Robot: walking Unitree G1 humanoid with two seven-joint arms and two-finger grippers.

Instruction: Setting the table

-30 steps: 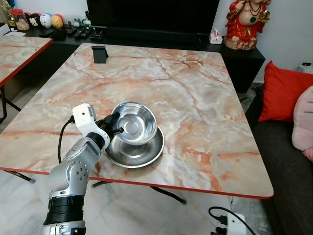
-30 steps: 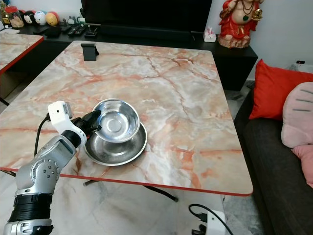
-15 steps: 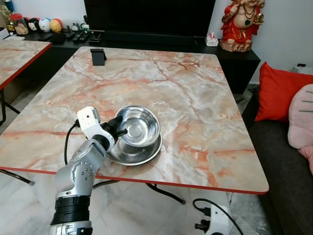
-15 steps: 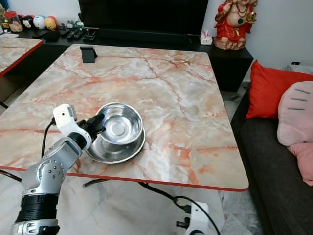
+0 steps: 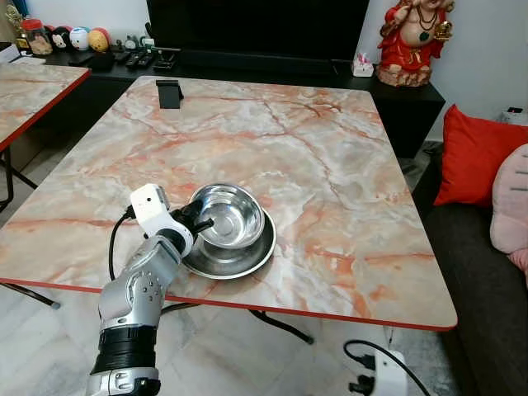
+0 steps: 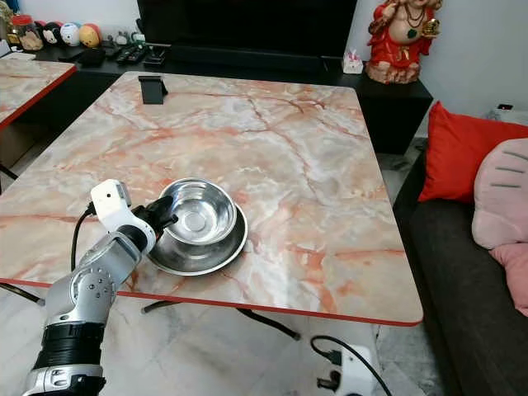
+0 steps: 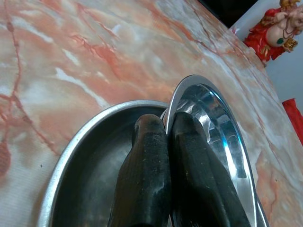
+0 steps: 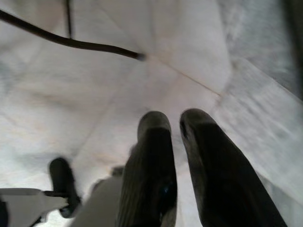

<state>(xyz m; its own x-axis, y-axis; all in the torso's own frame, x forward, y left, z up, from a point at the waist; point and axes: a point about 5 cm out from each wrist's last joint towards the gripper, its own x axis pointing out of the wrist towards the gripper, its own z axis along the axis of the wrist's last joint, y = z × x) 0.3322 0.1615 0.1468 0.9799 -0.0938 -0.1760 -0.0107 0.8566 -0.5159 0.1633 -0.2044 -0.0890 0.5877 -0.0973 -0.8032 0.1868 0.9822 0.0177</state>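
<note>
Head stereo pair overlooking table [image 5: 330, 165] (shared), wrist views close-up

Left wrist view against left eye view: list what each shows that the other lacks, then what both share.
Left wrist alone: the left hand's two fingers pinching the steel bowl's rim, one inside, one outside.

Left eye alone: the black phone stand at the table's far end, the red cushion on the sofa, the silver left arm.

Both: the steel bowl resting in the wider steel plate, the marble table, the red statue.

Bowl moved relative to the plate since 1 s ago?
Yes, slightly: the bowl, held at its rim by the left end effector, has dropped toward the plate's near rim.
</note>
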